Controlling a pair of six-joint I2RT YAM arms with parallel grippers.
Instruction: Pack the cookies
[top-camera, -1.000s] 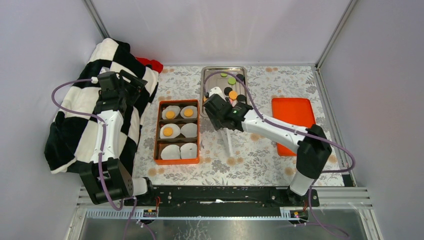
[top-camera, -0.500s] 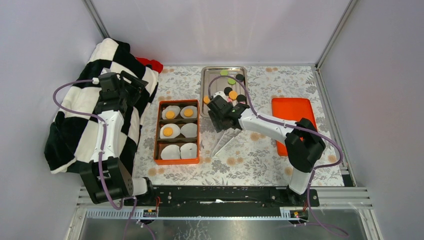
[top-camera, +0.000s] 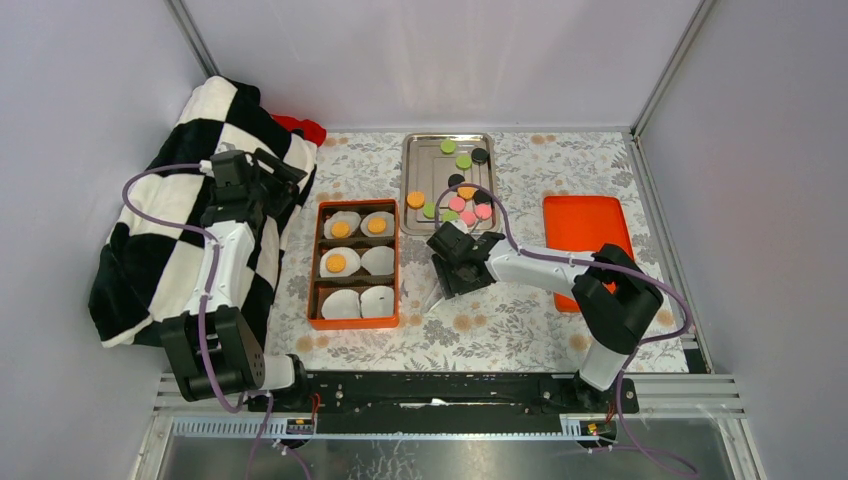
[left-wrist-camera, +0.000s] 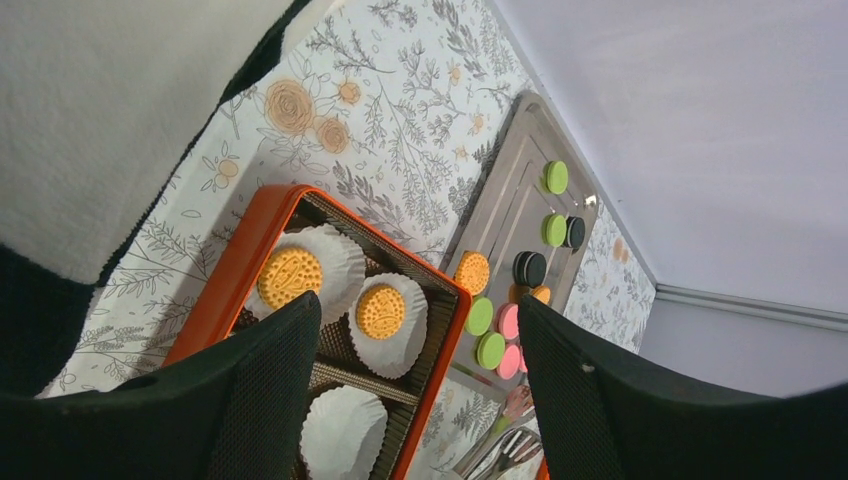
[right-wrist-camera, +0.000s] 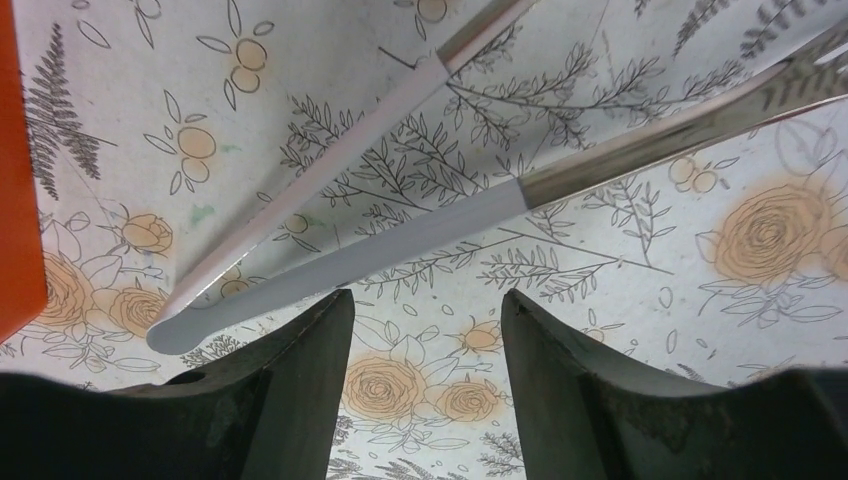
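Cookies (top-camera: 457, 203) lay flat, round, no long axis. Most sat on steel tray (top-camera: 422, 160), right-behind orange box (top-camera: 313, 265); three orange ones in box's liners (top-camera: 377, 300). Tongs (right-wrist-camera: 400, 240) lay right of box under your right gripper (right-wrist-camera: 425, 310), spread, empty. Your left gripper (left-wrist-camera: 420, 305) hung left of box, wide, empty.

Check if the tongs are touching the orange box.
Apart. The right wrist view shows a strip of bare tablecloth between the joined end of the tongs and the edge of the box.
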